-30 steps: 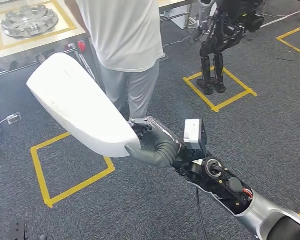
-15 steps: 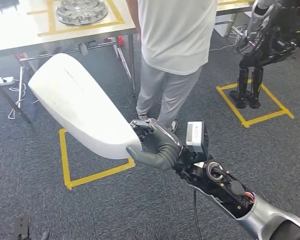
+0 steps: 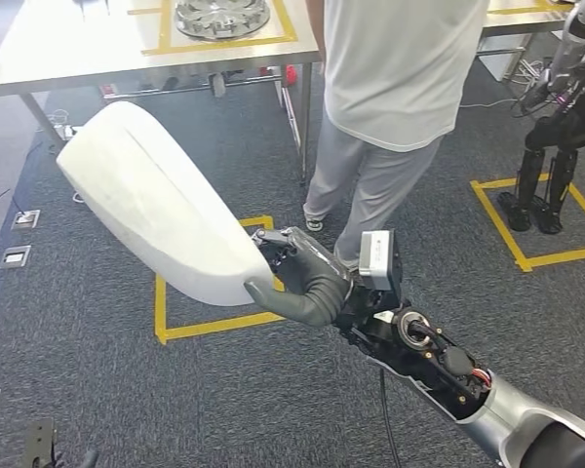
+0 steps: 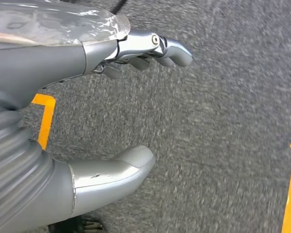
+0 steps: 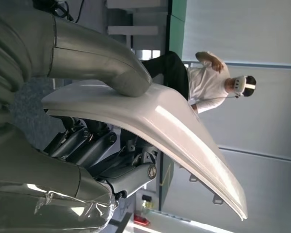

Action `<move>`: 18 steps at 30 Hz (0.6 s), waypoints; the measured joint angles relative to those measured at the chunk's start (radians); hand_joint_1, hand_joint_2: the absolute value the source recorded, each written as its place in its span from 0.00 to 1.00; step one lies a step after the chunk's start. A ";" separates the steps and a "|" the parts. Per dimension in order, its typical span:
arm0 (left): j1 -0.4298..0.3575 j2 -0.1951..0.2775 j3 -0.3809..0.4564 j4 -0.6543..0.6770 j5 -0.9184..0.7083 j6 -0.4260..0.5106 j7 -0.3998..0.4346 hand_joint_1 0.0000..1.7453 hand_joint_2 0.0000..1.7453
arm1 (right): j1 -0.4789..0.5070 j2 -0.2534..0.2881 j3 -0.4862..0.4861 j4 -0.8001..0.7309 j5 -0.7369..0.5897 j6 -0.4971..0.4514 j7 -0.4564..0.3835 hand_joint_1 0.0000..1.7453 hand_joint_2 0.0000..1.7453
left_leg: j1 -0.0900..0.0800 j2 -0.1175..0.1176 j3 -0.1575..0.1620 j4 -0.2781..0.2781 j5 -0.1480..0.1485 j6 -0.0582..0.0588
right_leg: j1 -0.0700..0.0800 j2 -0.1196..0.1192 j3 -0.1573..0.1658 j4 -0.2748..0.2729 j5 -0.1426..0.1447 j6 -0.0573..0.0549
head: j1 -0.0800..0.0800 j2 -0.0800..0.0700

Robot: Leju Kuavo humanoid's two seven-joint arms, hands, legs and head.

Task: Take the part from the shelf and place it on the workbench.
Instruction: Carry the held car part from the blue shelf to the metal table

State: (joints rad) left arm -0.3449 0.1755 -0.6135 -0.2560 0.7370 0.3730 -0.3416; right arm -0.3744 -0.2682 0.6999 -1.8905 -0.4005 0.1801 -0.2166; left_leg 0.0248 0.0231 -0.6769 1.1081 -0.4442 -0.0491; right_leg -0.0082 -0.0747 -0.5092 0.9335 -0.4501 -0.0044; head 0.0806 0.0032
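Right hand: dark grey fingers, thick grey thumb, ribbed cover. Behind it: white camera box, exposed black joint with screws, red wiring, silver forearm shell.

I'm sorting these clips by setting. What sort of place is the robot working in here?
Probably a robot test lab or training workshop: yellow tape squares mark stations on grey carpet, a metal workbench holds a round part in a taped outline, and another humanoid robot stands in its own square.
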 joint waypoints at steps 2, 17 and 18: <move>-0.006 0.000 0.000 0.000 0.000 -0.001 0.001 0.00 1.00 | -0.001 0.000 -0.001 0.001 0.000 0.000 -0.001 1.00 1.00 | -0.003 0.036 0.065 -0.117 0.036 0.006 | 0.006 -0.020 -0.001 0.008 -0.009 0.011 | 0.000 0.000; -0.003 -0.001 -0.002 0.000 0.016 -0.025 0.019 0.00 1.00 | 0.000 0.000 -0.005 0.015 0.000 0.004 -0.007 1.00 1.00 | -0.018 -0.096 0.080 -0.152 0.048 0.055 | 0.012 0.090 -0.045 0.085 -0.014 0.006 | 0.023 0.000; -0.002 -0.002 -0.002 0.000 0.017 -0.028 0.021 0.00 1.00 | 0.000 0.000 -0.006 0.015 0.000 0.001 -0.007 1.00 1.00 | -0.018 -0.100 0.078 -0.151 0.049 0.053 | 0.014 0.095 -0.030 0.046 -0.007 0.001 | 0.022 0.000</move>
State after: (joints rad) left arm -0.3471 0.1739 -0.6152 -0.2560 0.7540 0.3453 -0.3208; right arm -0.3748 -0.2682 0.6944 -1.8752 -0.4007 0.1815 -0.2235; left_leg 0.0067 -0.0766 -0.5992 0.9568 -0.3954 0.0035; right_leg 0.0058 0.0202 -0.5391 0.9792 -0.4568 -0.0033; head 0.1029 0.0033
